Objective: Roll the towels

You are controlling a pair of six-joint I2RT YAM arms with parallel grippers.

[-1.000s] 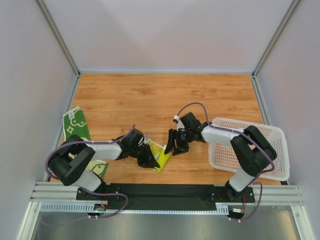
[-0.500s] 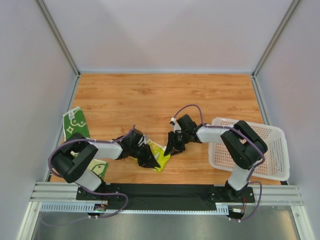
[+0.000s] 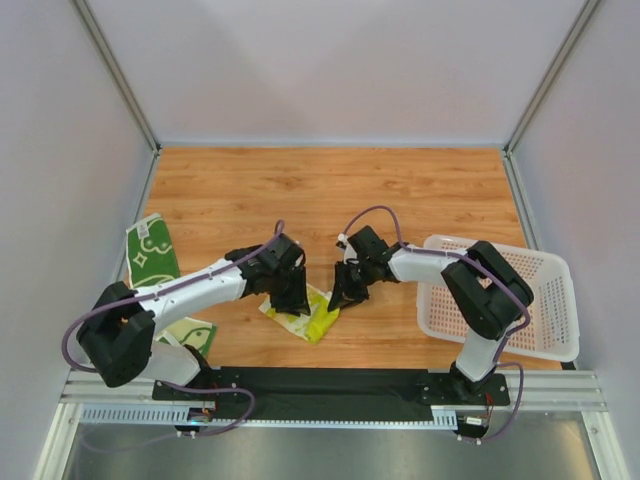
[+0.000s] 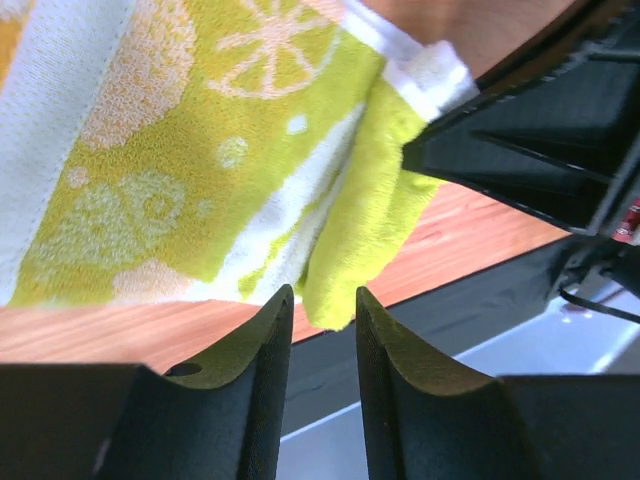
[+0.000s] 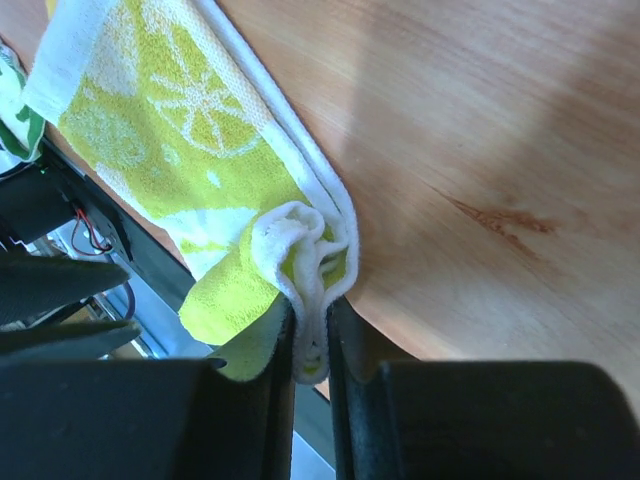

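Observation:
The pale yellow towel [image 3: 303, 320] with yellow-green lemon prints lies partly folded near the table's front edge. It also shows in the left wrist view [image 4: 200, 150] and the right wrist view [image 5: 170, 120]. My right gripper [image 3: 343, 297] is shut on the towel's bunched white-hemmed right corner [image 5: 310, 330]. My left gripper [image 3: 290, 300] hovers at the towel's left part with its jaws slightly apart [image 4: 322, 300]; a loose yellow-green corner hangs at the fingertips, not pinched. The dark green towel [image 3: 150, 250] with cream prints lies at the table's left edge.
A white perforated basket [image 3: 540, 265] stands at the right, beside the right arm. A second green-and-white cloth piece [image 3: 195, 335] shows by the left arm's base. The black rail [image 3: 330, 385] runs just in front of the yellow towel.
My left gripper has risen and shifted toward the back from the towel's near-left end, letting go of it. The towel now lies more spread out. The right gripper has closed on the corner.

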